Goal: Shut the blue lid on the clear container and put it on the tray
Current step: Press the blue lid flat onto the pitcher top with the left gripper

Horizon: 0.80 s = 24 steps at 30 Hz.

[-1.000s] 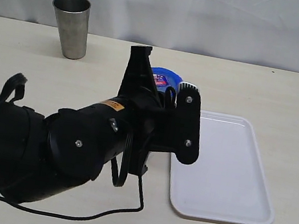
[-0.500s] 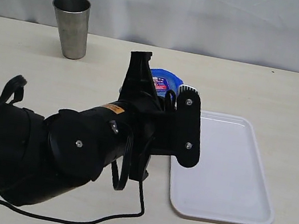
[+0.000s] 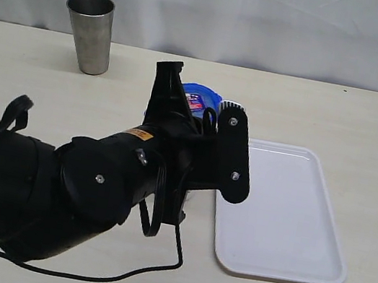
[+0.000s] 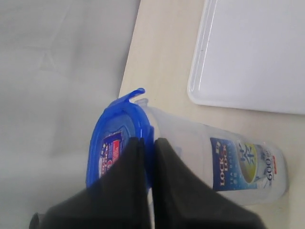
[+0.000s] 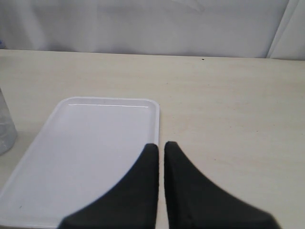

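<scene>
The blue lid (image 4: 107, 138) sits on top of the clear container (image 4: 190, 148), which carries a blue, white and green label (image 4: 240, 164). My left gripper (image 4: 148, 140) is shut on the lid's rim, one finger on the lid's top and the other against the container's wall. In the exterior view my left arm (image 3: 115, 187) hides the container, and only the lid (image 3: 197, 93) peeks out above it. The white tray (image 3: 287, 210) lies just right of the container, with nothing on it. My right gripper (image 5: 161, 144) is shut and empty, short of the tray's (image 5: 90, 148) near edge.
A grey steel tumbler (image 3: 89, 32) stands at the back left of the beige table. A white curtain closes off the far side. A black cable (image 3: 152, 267) trails from the left arm near the table's front edge.
My left arm, with the lid in its grip, has shifted slightly left and back in the exterior view. The tray and tumbler have not moved.
</scene>
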Motion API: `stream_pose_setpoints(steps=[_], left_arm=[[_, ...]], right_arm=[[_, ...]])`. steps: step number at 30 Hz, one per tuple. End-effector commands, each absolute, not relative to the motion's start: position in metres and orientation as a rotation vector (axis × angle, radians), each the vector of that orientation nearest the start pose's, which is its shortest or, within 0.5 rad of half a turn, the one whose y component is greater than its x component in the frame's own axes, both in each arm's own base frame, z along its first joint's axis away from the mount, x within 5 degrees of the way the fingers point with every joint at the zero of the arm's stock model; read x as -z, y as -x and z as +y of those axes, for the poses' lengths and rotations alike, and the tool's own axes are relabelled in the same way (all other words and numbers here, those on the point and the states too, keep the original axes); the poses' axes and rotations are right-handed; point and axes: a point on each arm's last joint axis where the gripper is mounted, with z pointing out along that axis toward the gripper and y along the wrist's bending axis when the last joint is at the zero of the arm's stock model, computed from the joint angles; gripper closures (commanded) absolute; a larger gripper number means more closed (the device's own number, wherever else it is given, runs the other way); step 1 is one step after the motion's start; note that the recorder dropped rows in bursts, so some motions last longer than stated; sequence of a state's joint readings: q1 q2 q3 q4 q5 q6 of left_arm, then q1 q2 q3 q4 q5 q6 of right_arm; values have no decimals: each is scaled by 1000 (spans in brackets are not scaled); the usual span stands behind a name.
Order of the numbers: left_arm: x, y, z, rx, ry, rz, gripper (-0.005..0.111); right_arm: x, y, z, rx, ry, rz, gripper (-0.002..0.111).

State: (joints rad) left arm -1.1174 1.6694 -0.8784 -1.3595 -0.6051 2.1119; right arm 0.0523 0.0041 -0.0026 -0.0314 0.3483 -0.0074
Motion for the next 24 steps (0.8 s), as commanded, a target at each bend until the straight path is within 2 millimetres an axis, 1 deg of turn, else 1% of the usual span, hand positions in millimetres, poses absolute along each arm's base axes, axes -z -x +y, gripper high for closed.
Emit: stream_pose_setpoints(steps=[1, 24], left_arm=[[-214, -192, -278, -429, -1461, 1468, 107], [-213, -188, -282, -397, -1484, 1461, 107]], right_arm=[[-182, -53, 2, 3, 73, 1828, 104], [-182, -53, 2, 3, 73, 1828, 104]])
